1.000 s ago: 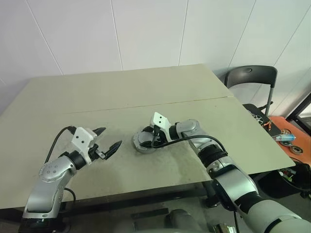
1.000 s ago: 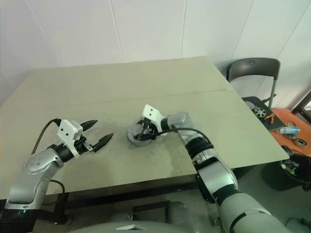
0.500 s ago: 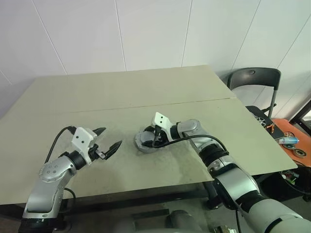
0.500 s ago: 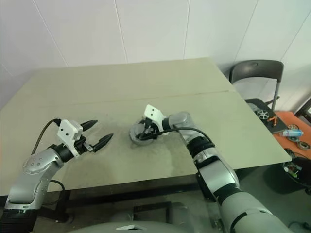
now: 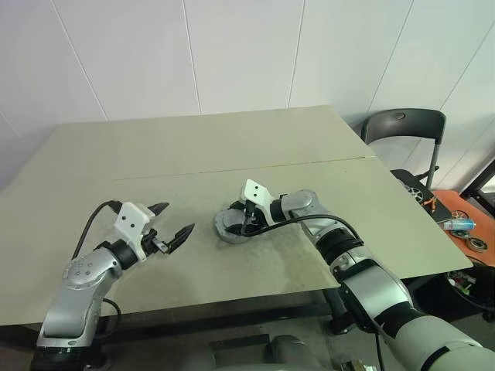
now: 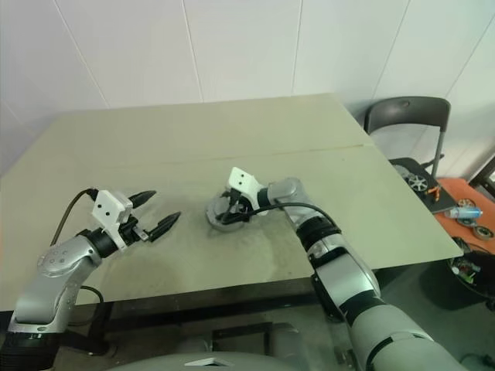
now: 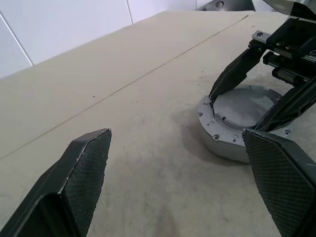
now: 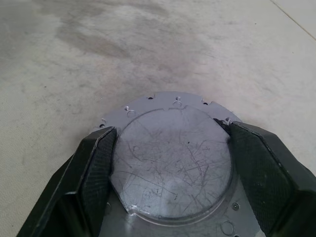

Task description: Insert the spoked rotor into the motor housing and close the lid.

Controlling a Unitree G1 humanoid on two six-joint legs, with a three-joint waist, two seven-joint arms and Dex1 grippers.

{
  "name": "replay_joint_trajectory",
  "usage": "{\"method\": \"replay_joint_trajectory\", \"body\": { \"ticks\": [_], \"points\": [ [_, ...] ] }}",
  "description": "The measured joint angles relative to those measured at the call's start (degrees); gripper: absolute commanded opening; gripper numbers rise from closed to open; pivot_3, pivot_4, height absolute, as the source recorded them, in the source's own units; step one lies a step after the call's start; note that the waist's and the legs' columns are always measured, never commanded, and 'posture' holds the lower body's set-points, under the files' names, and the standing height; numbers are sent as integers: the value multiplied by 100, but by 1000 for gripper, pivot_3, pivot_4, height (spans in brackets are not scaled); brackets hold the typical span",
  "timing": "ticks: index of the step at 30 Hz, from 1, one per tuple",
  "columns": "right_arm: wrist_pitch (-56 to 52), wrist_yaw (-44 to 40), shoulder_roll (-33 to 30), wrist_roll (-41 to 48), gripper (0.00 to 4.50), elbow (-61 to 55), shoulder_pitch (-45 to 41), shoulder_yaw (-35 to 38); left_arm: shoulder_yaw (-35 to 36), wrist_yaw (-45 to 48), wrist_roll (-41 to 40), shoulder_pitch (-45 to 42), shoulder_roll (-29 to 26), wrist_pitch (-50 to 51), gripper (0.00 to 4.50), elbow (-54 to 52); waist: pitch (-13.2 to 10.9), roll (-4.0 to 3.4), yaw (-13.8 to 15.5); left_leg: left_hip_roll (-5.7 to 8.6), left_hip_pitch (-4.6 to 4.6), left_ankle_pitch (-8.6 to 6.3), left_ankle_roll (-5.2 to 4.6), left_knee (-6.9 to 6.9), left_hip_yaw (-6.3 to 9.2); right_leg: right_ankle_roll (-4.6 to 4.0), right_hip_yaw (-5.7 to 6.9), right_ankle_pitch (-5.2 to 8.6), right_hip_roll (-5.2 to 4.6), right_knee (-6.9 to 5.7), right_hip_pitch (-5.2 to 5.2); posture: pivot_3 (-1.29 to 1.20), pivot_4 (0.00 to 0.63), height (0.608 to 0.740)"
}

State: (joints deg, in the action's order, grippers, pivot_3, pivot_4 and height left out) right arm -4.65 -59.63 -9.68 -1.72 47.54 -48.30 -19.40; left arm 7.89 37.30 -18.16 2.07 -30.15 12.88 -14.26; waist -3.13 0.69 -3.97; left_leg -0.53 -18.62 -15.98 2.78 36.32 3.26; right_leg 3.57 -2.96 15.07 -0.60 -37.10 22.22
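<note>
Your right gripper point(image 8: 170, 163) has its two black fingers point(image 8: 96, 163) spread to either side of the lid point(image 8: 173, 163), each pad right at the edge of the scratched silver disc; you cannot quite tell whether they press on it or only stand against it. The lid lies flat on top of the motor housing point(image 7: 217, 136), whose flanged rim with small holes shows around it. That stack sits on the table point(image 5: 193, 154), near the middle and a little toward the front edge, just in front of the seam across the tabletop. Of the spoked rotor you can see nothing under the lid.

Your left gripper point(image 5: 172, 226) hovers above the table well to the left of the housing, jaws wide apart and holding nothing, pointing toward the stack.

A dark chair point(image 5: 402, 127) stands beyond the table's right corner.
</note>
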Motion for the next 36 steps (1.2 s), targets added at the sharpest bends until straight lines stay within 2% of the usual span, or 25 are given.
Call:
{"method": "replay_joint_trajectory", "body": {
  "ticks": [8,15,18,29,36],
  "points": [
    [-122,-36,11,12,3286,-77,0,5,-585,-100,271,-712,542,-212,4500,482,1,1,-5,4,-2,0,0,-5,-1,1,-2,-1,3,1,3,0,0,740],
    [-232,-41,28,26,3286,-95,-11,27,-1073,268,454,-1356,597,-377,4500,1155,0,0,-8,6,-4,0,0,-8,-1,2,-2,-1,6,2,7,0,0,740],
    [-250,-40,41,26,3286,-94,-14,34,-1141,386,499,-1506,621,-470,3949,1328,0,0,-9,6,-4,0,0,-9,-1,2,-2,0,6,2,7,0,0,740],
    [-252,-23,65,25,3286,-73,-16,57,-1168,721,349,-1853,845,-472,95,1621,-1,-1,-11,6,-5,0,-1,-8,0,2,-2,-1,6,2,8,0,0,740],
    [-252,-18,73,25,3286,-76,-15,59,-1466,769,584,-2056,909,-470,16,1822,-1,-1,-18,7,-6,0,-1,-10,0,3,-3,-1,7,2,9,0,0,740]
  ]
}}
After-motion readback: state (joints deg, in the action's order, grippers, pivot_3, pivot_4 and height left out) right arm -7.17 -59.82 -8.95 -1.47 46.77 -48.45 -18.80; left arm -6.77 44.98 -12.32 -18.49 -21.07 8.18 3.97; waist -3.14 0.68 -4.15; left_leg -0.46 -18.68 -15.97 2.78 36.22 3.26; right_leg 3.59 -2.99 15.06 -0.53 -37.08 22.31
